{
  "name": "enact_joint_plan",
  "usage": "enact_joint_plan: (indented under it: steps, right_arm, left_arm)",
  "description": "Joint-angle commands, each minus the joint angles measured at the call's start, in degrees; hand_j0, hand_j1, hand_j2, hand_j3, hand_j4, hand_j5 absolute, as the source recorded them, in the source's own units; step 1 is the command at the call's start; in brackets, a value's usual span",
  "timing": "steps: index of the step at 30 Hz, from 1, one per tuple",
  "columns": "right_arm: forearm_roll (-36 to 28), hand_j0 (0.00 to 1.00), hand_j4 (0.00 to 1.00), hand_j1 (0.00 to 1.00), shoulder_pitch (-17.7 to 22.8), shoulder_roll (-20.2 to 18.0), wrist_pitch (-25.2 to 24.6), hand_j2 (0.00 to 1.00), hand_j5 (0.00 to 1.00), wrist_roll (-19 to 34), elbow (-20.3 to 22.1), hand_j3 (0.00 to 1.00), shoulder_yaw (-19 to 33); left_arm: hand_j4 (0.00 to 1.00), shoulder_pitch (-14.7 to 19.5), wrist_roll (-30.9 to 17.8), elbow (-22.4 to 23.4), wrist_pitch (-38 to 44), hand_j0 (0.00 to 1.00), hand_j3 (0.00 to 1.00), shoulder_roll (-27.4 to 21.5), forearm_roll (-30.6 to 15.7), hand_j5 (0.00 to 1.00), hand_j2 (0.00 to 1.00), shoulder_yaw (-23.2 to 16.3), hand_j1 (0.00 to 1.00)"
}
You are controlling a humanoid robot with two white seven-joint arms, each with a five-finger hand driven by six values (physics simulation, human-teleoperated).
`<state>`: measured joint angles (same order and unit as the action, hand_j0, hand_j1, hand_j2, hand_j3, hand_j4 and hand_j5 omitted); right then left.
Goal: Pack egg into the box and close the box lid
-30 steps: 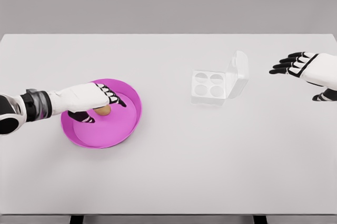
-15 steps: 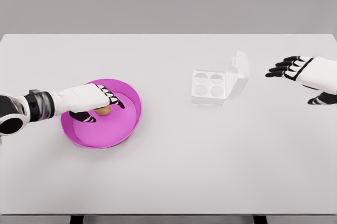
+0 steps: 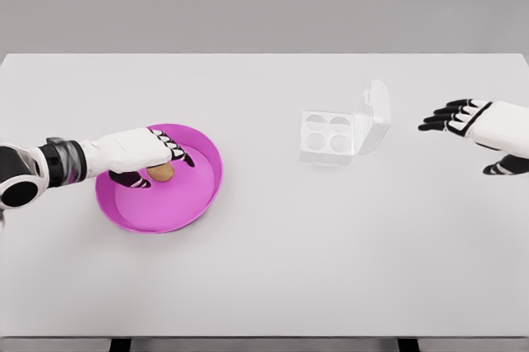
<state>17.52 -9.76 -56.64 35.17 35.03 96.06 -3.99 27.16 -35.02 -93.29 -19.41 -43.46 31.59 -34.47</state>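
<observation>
This is a bare simulated test bench rather than any lived-in room — the flat, shadowless render gives it away. A broad white table [image 3: 273, 269] fills nearly the whole view, its far edge meeting a plain grey backdrop [image 3: 264, 1] with no wall fittings, windows or furniture. Dark table legs [image 3: 121, 344] just show at the near edge. The few props are staged, well apart: a magenta bowl [image 3: 198, 203] at the left, a clear plastic egg box [image 3: 335, 135] to the right of the middle — nothing domestic or industrial surrounds them.
</observation>
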Motion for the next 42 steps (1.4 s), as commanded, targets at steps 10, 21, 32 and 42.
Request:
enact_joint_plan:
  steps: [10,21,32,42]
  right_arm:
    - [-0.21,1.0,1.0,1.0,0.44,0.3,-0.17,1.0,1.0,-0.03,-2.19,1.0,1.27]
    - [12.19,1.0,1.0,1.0,-1.84,8.3,-0.17,1.0,1.0,-0.03,-10.37,1.0,1.18]
    - [12.01,1.0,1.0,1.0,-1.76,9.44,-0.17,1.0,1.0,-0.03,-10.55,1.0,1.18]
    - [11.83,1.0,1.0,1.0,-1.84,9.53,-0.17,1.0,1.0,-0.03,-12.04,1.0,1.18]
  left_arm:
    - [0.75,-0.09,0.02,0.03,0.08,0.75,0.75,0.31,0.23,0.75,0.75,0.02,0.75]
    - [0.74,-0.26,0.02,0.03,0.08,0.74,0.74,0.31,0.14,0.74,0.74,0.02,0.74]
    - [0.61,-0.53,0.02,0.03,0.17,0.61,0.61,0.22,0.14,0.61,0.61,0.02,0.61]
    - [0.48,-0.35,0.02,0.03,0.17,0.48,0.48,0.22,0.14,0.48,0.48,0.02,0.48]
